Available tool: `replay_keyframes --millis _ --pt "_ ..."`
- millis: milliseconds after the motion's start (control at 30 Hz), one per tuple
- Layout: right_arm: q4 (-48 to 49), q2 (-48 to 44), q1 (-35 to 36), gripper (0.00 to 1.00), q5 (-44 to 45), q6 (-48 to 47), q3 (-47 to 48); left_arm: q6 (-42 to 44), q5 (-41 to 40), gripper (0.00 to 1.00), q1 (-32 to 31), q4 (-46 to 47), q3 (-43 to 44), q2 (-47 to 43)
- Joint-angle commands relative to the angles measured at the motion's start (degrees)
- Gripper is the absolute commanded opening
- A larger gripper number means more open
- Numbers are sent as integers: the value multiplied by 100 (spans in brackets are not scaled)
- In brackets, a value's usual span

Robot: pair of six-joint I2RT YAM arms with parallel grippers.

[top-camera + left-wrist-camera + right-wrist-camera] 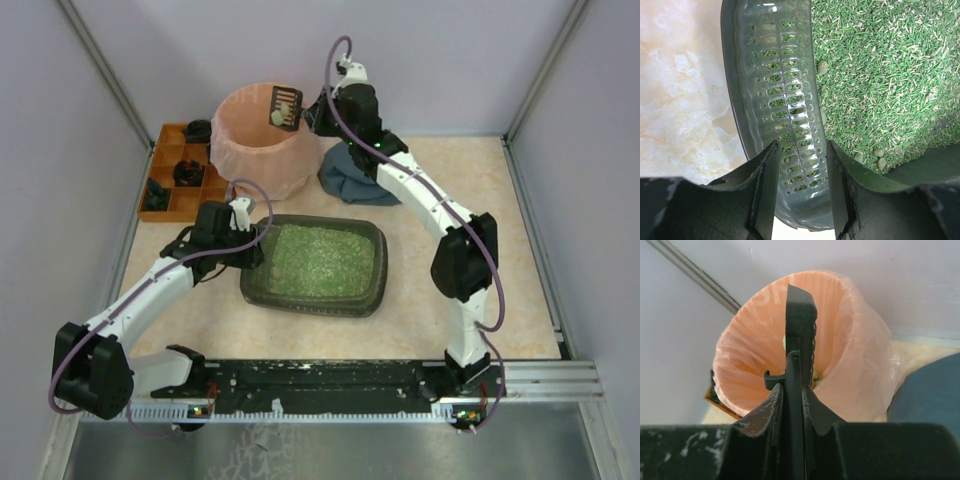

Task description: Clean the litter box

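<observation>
litter box [312, 302]: mid-frame on the worktop [520, 200], full of green litter [880, 75], just below the pink-lined bin [250, 155]
left end effector [802, 147]: part open over the box's left rim
right end effector [792, 390]: upper middle, grasping a dark scoop [801, 315] over the bin's mouth

The table [502, 349] carries a litter box [310, 303], pink-lined bin [262, 160], orange tray [188, 204], blue cloth [350, 180].

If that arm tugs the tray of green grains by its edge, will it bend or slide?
The litter box has a thin-looking slotted rim, so it may flex where pinched. Green litter covers its floor, so it is probably heavy: likelier to drag than lift.
</observation>
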Motion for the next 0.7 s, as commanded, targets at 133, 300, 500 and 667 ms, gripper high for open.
replay_keyframes --millis 133,300,500,667 --pt "545 -225 833 0 1447 -3080 265 15 -36 48 -13 15 79 -147" --pt "1135 -293 1210 0 1707 -4421 175 7 -8 48 -9 17 82 -127" --pt "1744 -358 1495 0 1955 -5476 209 18 -6 48 -10 15 90 -112" --pt "1985 -396 1656 0 2136 -6545 134 9 40 48 -14 15 91 -95"
